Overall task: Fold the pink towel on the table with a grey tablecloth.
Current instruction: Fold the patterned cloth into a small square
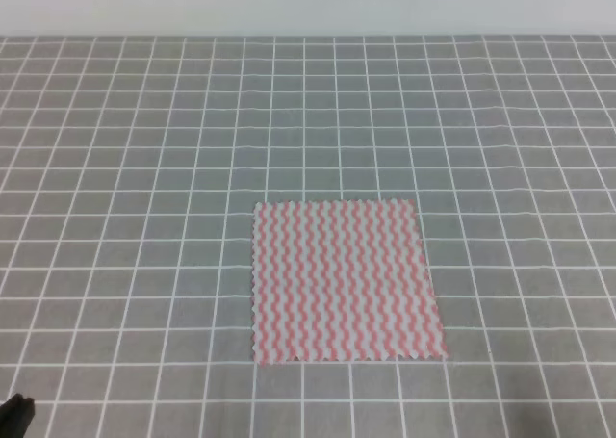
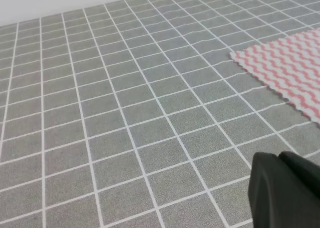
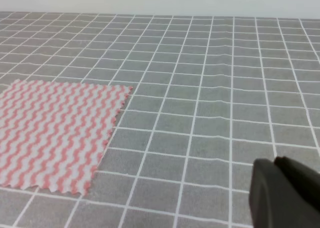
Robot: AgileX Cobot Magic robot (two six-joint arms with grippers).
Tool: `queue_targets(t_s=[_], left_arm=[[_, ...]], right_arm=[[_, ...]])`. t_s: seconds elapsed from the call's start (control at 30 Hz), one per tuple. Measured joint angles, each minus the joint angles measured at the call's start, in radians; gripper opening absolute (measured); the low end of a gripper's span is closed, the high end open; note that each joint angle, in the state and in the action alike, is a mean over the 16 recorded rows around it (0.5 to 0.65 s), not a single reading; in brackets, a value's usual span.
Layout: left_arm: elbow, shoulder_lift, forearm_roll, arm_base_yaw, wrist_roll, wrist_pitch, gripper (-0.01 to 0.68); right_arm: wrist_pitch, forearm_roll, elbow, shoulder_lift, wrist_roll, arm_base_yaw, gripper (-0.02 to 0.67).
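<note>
L gripper (image 2: 287, 190) low; pink towel (image 1: 345, 280) flat, unfolded.

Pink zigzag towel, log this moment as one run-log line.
pink-and-white zigzag cloth towel: flat, unfolded on grey grid tablecloth | left gripper: off towel, jaw state unclear | right gripper: off towel, jaw state unclear | fold: not begun

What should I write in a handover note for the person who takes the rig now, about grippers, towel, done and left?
Left gripper: at the near left, away from the towel, holding nothing; open or shut cannot be told.
Right gripper: near right, also off the towel, state unclear.
Thin square pink-and-white zigzag towel: flat, unfolded, on the grey grid tablecloth, near the middle.
Done: nothing yet.
Left: grasp an edge and fold the towel.
</note>
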Motion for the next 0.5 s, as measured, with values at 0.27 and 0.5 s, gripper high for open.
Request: queue_targets(t_s=[0.27, 0.5], left_arm=[[0.003, -0.006, -0.023, 0.000, 0.000, -0.038, -0.004], [-0.002, -0.002, -0.044, 0.000, 0.000, -0.073, -0.004]], right_arm=[[-0.022, 0.002, -0.005, 0.006, 0.000, 0.000, -0.016], [-0.055, 0.025, -0.008, 0.009, 0.000, 0.000, -0.016]])
